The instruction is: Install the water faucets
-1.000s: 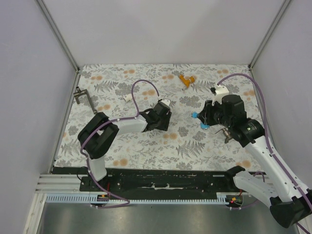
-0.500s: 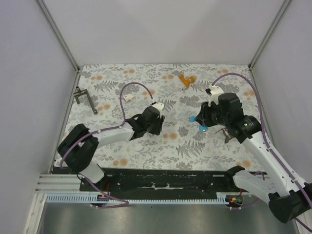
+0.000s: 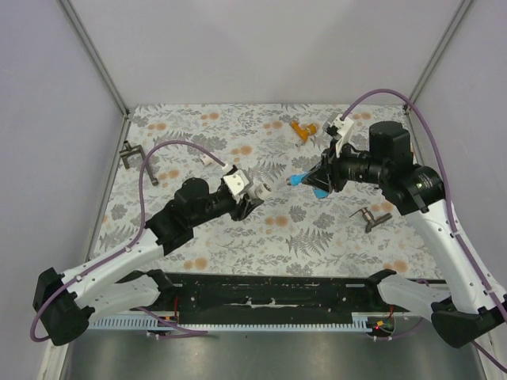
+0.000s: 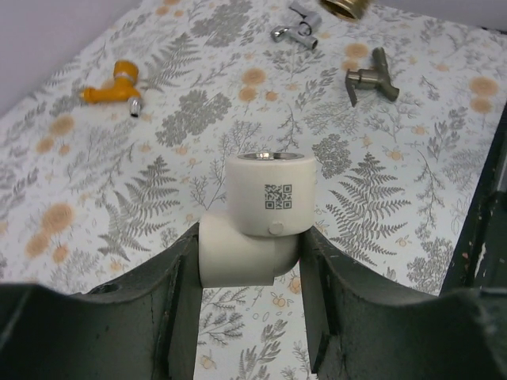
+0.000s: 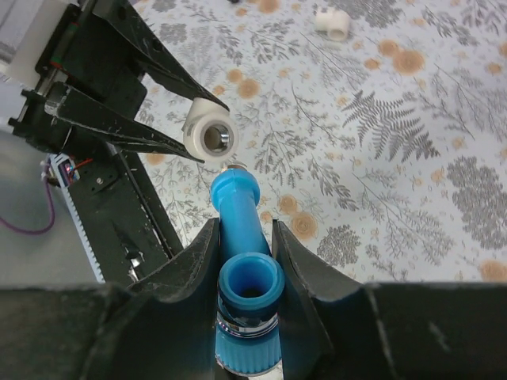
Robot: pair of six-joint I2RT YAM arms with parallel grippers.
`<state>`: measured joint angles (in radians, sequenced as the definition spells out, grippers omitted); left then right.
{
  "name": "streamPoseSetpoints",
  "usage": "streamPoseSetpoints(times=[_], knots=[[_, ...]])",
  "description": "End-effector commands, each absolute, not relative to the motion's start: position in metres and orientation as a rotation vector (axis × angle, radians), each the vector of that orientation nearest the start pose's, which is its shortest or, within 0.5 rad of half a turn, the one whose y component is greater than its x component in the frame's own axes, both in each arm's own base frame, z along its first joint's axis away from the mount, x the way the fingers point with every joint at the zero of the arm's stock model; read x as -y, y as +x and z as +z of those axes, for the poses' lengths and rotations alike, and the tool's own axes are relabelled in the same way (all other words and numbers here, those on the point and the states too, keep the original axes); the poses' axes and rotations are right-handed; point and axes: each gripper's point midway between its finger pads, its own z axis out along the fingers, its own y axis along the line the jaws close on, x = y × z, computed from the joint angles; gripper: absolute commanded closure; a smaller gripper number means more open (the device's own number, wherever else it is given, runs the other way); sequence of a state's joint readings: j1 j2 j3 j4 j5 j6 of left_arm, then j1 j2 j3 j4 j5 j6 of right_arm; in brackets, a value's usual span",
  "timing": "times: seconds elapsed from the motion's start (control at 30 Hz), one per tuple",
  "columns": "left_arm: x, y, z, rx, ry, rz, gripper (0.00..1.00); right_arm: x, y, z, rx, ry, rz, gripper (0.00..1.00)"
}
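My right gripper [image 3: 317, 180] is shut on the blue faucet [image 3: 303, 180] and holds it above the table, its threaded end pointing left. In the right wrist view the faucet [image 5: 238, 210] sits between the jaws, its tip just short of the opening of a white elbow fitting [image 5: 210, 133]. My left gripper [image 3: 255, 192] is shut on that fitting [image 4: 257, 229], held up with its metal-lined opening [image 3: 268, 188] facing the faucet. The orange faucet [image 3: 303, 129] lies on the table at the back; it also shows in the left wrist view [image 4: 115, 85].
A second white fitting [image 3: 207, 158] lies at the back left and shows in the right wrist view [image 5: 333, 22]. Dark metal bracket-like pieces lie at the far left [image 3: 136, 160] and right [image 3: 371, 217]. The floral mat [image 3: 301, 237] covers the table between grey walls.
Both arms have risen and closed in on each other. The left gripper has carried the white fitting up. The right gripper has swung the blue faucet's tip left toward it.
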<state>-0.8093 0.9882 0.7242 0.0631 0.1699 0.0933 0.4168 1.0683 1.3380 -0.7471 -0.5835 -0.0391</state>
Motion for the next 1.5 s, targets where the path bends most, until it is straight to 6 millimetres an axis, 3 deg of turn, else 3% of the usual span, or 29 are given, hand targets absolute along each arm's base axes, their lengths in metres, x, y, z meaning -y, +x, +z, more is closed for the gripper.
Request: streamPoseSetpoints(times=[0.0, 0.3, 0.67, 1.07, 1.3, 1.47], knots=[[0.287, 0.208, 0.265, -1.256, 1.156, -0.63, 0.98, -0.215, 0.2, 0.355, -1.724, -1.083, 0.908, 1.0], [0.3, 0.19, 0.303, -1.098, 1.161, -0.745, 0.98, -0.231, 0.184, 0.372, -1.554, -1.256, 0.936, 1.0], [0.306, 0.175, 0.32, -1.021, 1.157, -0.838, 0.98, -0.244, 0.186, 0.362, -1.528, -1.373, 0.875, 1.0], [0.305, 0.181, 0.334, -0.982, 1.135, -0.792, 0.98, -0.252, 0.188, 0.351, -1.552, -1.428, 0.882, 1.0], [0.293, 0.191, 0.358, -0.917, 0.99, -0.715, 0.98, -0.261, 0.195, 0.349, -1.622, -1.349, 0.954, 1.0], [0.292, 0.195, 0.359, -0.89, 0.978, -0.643, 0.98, -0.268, 0.199, 0.35, -1.698, -1.26, 1.019, 1.0]])
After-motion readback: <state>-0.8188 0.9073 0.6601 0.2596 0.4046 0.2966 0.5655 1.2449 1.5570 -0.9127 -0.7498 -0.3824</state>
